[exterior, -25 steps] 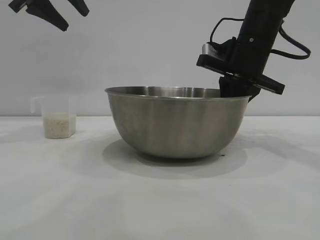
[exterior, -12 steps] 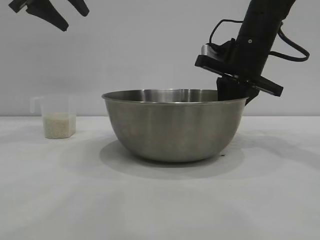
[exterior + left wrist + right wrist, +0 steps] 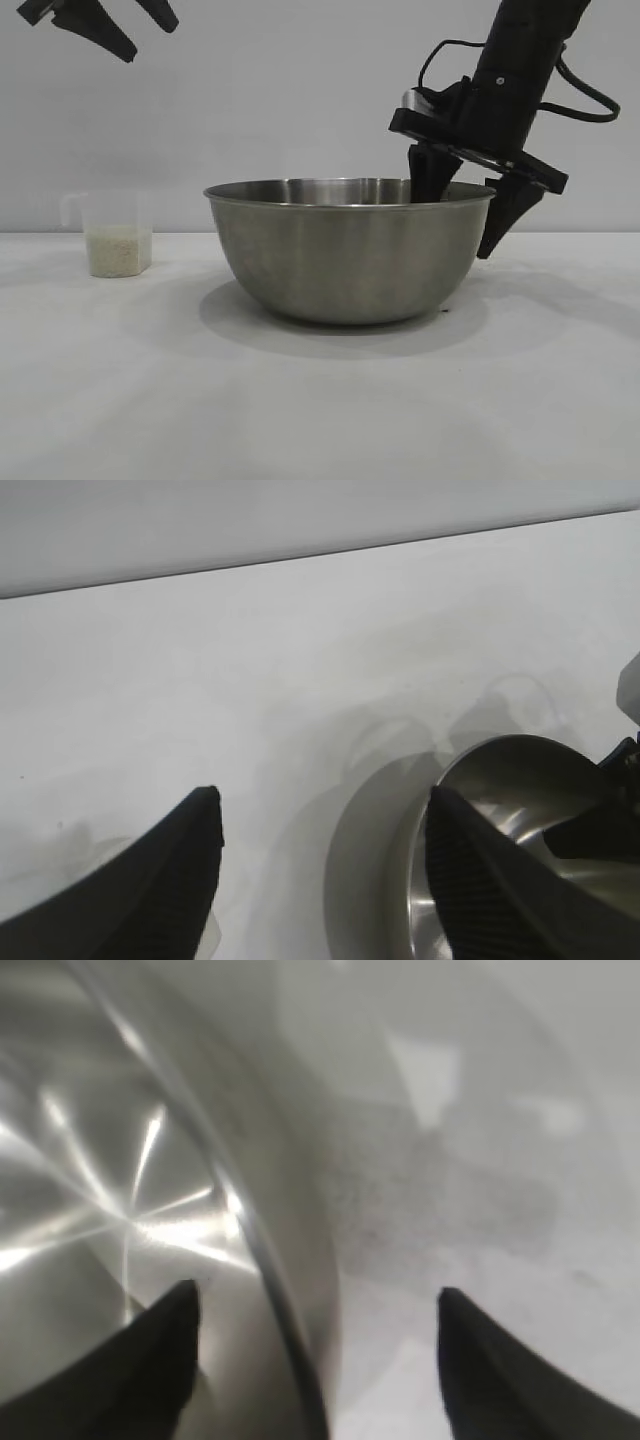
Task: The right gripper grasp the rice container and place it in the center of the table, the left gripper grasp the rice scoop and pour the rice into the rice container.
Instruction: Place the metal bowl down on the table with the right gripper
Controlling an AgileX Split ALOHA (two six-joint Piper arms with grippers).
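Backdrop: plain pale grey wall running behind a white table (image 3: 320, 400), meeting it along a level line.
Table: carrying 2 objects, each casting a soft shadow.
Rice container (image 3: 350, 250): sitting upright near the middle of the table in the exterior view, steel sides reflecting the light, rolled rim level; showing bright streaks on its inner wall in the right wrist view (image 3: 120, 1190); appearing in part in the left wrist view (image 3: 520, 810).
Rice scoop (image 3: 112, 234): standing upright on the table, well apart from the bowl toward the left arm's side, loop handle pointing away from the bowl.
Rice (image 3: 118, 250): filling the lower part of the scoop as a pale mass, none showing inside the bowl from these angles.
Right gripper (image 3: 463, 215): pointing steeply down over the bowl's rim on the right arm's side, fingers spread wide and straddling the rim, 1 finger (image 3: 428, 178) reaching inside the bowl, the other (image 3: 505, 215) hanging outside the wall; gripping nothing; whether either finger is touching the steel, not clear; rim passing between the 2 dark tips in the right wrist view (image 3: 320, 1360).
Left gripper (image 3: 130, 30): hanging high above the scoop's end of the table, fingers parted and carrying nothing, both tips framing bare tabletop in the left wrist view (image 3: 320, 870).
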